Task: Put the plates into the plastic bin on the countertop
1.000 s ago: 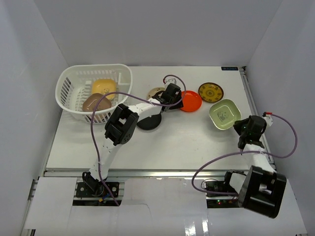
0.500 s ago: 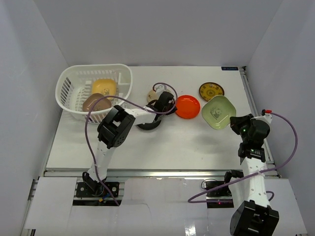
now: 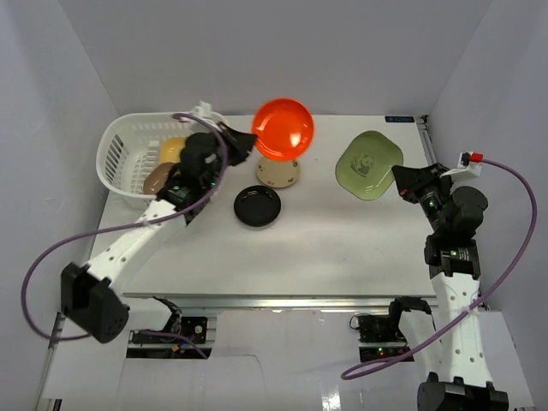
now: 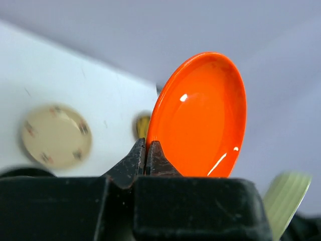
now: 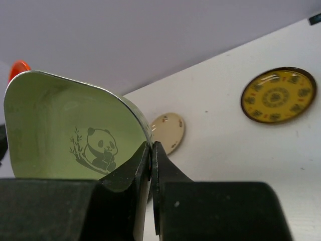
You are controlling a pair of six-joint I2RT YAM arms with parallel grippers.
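Note:
My left gripper (image 3: pixel 249 143) is shut on the rim of the orange-red plate (image 3: pixel 283 128), held tilted in the air right of the plastic bin (image 3: pixel 137 118). In the left wrist view the jaws (image 4: pixel 147 146) pinch that plate (image 4: pixel 200 115) at its lower left edge. My right gripper (image 3: pixel 402 181) is shut on the light green panda plate (image 3: pixel 368 164), raised above the countertop (image 3: pixel 342 248); the right wrist view shows the rim clamped (image 5: pixel 151 146). A black plate (image 3: pixel 258 205) and a cream plate (image 3: pixel 279 174) lie on the counter. A brown-and-yellow plate (image 5: pixel 278 95) lies flat, hidden in the top view.
The bin holds a yellow plate (image 3: pixel 174 150) and a brownish one (image 3: pixel 158 178). White walls close in the counter on three sides. A metal rail (image 3: pixel 282 299) runs along the near edge. Purple cables loop off both arms.
My left gripper shut on the orange-red plate and lifted it up and back, near the bin. My right arm raised the green plate and carried it left and farther back.

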